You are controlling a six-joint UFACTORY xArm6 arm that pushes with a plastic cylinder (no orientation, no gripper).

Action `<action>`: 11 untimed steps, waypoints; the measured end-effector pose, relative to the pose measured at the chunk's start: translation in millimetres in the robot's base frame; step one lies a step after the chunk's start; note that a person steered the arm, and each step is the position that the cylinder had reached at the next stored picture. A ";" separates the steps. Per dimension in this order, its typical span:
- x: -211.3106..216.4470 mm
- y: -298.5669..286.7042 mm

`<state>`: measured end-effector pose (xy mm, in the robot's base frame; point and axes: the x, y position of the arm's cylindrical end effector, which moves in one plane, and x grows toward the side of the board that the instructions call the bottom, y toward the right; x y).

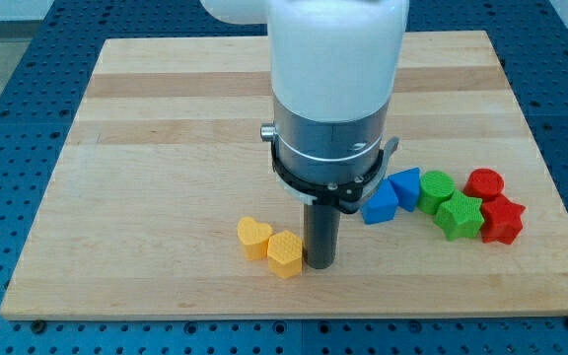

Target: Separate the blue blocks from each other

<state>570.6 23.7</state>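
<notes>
Blocks lie in two clusters on the pale wooden board (166, 148), which rests on a blue perforated table (8, 59). My arm's white and silver housing (335, 89) comes down from the view's top, and the straight dark rod below it ends at my tip (319, 265), set on the board near the view's bottom centre. I have no jaws to open or close; the rod holds nothing and only presses against the board.

Just to the view's left of my tip sits a yellow hexagonal block (286, 253), so close that it seems to touch the rod, though I cannot tell for sure. Beside it, further left and touching it, is a yellow heart-shaped block (253, 237).

The two blue blocks are up and to the view's right of my tip, apart from it. A blue wedge-like block (380, 204) sits lower, partly tucked behind my housing, and a blue triangular block (405, 185) sits just above and right of it; they touch.

Further right come a green round block (437, 188), a green star-shaped block (460, 215), a red round block (484, 183) and a red star-shaped block (502, 219), packed together.
</notes>
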 end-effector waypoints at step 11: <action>-76.2 61.0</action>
